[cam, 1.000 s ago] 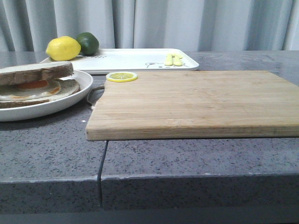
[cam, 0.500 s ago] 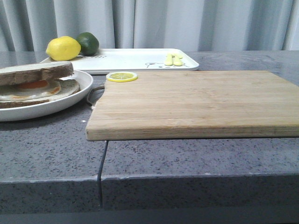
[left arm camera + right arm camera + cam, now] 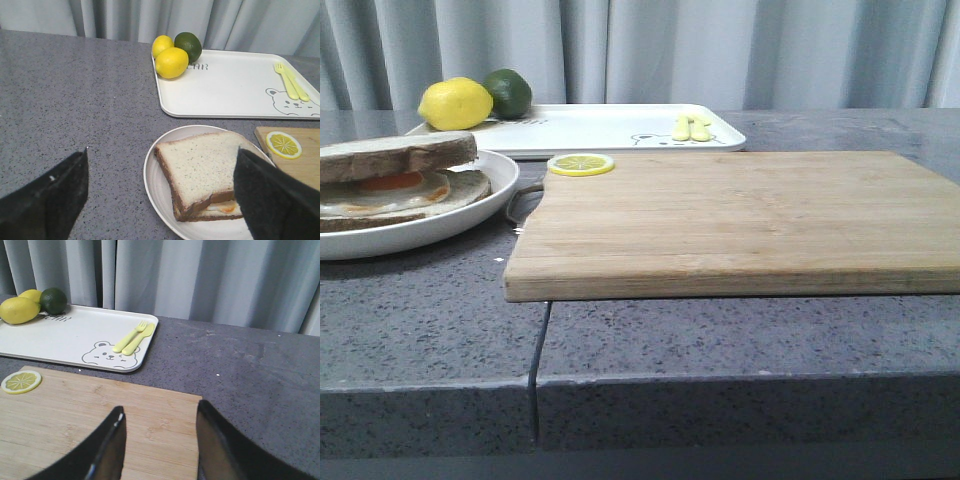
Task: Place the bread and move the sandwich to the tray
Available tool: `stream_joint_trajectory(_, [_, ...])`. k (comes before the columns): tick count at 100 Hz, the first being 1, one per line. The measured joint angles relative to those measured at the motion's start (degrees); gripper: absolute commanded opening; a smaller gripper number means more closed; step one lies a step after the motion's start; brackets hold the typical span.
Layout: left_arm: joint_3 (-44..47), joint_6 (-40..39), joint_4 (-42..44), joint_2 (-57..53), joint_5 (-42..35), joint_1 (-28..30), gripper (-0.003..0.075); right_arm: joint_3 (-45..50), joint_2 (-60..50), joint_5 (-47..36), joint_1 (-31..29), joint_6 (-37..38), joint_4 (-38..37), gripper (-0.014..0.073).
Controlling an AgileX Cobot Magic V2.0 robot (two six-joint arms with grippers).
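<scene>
front view: a grey speckled tabletop (image 3: 740, 340) carries a wooden cutting board (image 3: 740, 220) in the middle, with a lemon slice (image 3: 580, 164) on its far left corner. to the left sits a round white plate (image 3: 470, 222) holding the sandwich (image 3: 395, 180), the bread (image 3: 398, 155) lying on top of the fried egg and lower slice. behind the board lies the tray (image 3: 600, 128), with a lemon (image 3: 455, 103) and a lime (image 3: 508, 92) at its far left corner and a yellow fork and spoon (image 3: 692, 127) near its right end. neither arm shows here.

left wrist view: the left claw (image 3: 160, 200) hangs released, its dark fingers (image 3: 50, 200) spread wide, one over bare tabletop and the other over the plate's edge beside the sandwich (image 3: 200, 172). it grips nothing. the tray (image 3: 235, 90) lies beyond the plate, apart from it.

right wrist view: the right claw (image 3: 159, 445) is released and empty above the cutting board (image 3: 75, 420). the tray (image 3: 75, 337) sits just past the board's far edge, showing a printed bear face (image 3: 106, 355).
</scene>
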Motion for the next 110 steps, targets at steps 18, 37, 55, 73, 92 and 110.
stream_joint_trajectory(18, [0.0,0.0,0.0,1.1,-0.3,0.0,0.0555,0.0,0.0,0.0,0.0,0.0,0.0,0.035])
stream_joint_trajectory(37, [0.0,-5.9,3.1,6.7,-0.3,0.0,0.0555,0.0,0.0,0.0,0.0,0.0,0.0,0.035])
stream_joint_trajectory(55, [0.0,-9.9,5.4,13.7,-0.3,0.0,0.0555,0.0,0.0,0.0,0.0,0.0,0.0,0.035])
stream_joint_trajectory(73, [0.0,-10.5,6.1,20.6,-0.3,0.0,0.0549,0.0,0.0,0.0,0.0,0.0,0.0,0.035])
stream_joint_trajectory(92, [0.0,-10.6,6.6,26.3,-0.6,0.0,0.051,0.0,0.0,0.0,0.0,0.0,0.0,0.035])
stream_joint_trajectory(110, [0.0,-10.7,6.7,29.2,-2.2,0.0,0.0504,0.0,0.0,0.0,0.0,0.0,0.0,0.035])
